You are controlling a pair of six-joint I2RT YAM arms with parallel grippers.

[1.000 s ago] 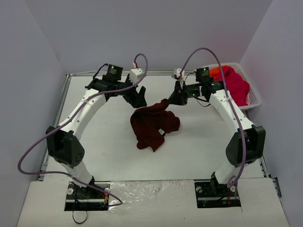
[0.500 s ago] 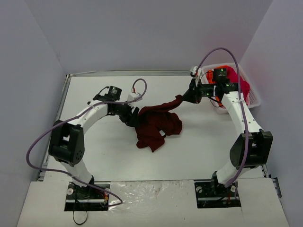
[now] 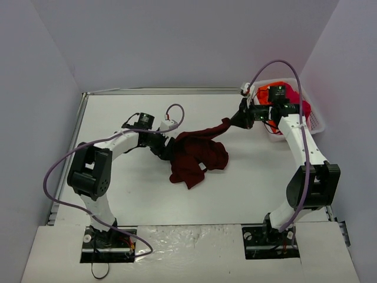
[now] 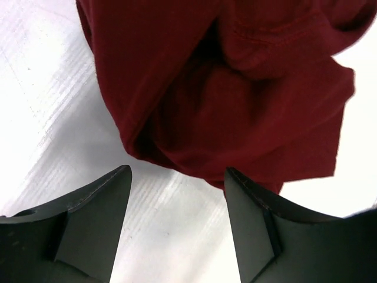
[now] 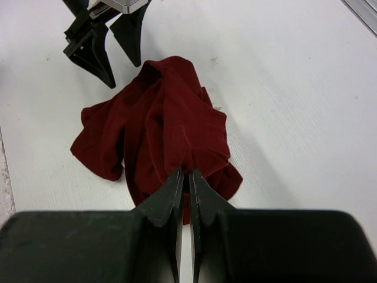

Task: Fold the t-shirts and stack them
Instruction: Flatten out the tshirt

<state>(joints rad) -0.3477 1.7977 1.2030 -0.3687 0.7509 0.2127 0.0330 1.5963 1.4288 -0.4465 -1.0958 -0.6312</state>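
The right tool point(image 5: 184, 174) is clamped tight on a pinch of the dark maroon cloth t-shirt point(image 3: 197, 154) — its two black fingers are pressed together with a fold of fabric caught between the tips. From that pinch one corner of the garment is drawn up and out to the right in a taut ridge. The rest lies bunched and crumpled on the white worktop point(image 3: 118, 118), roughly midway between the two arms. The left tool point(image 4: 177, 174) sits low at the shirt's left edge with its jaws parted and nothing between them. The hem of the crumpled cloth lies just ahead of its fingertips, with bare worktop showing in the gap. Beyond the right arm, at the far right corner of the worktop, stands a white plastic lattice basket point(image 3: 320, 122) — in it are a bright pink shirt point(image 3: 304, 109) and an orange shirt point(image 3: 272, 90), both heaped loose and partly hidden by the arm.
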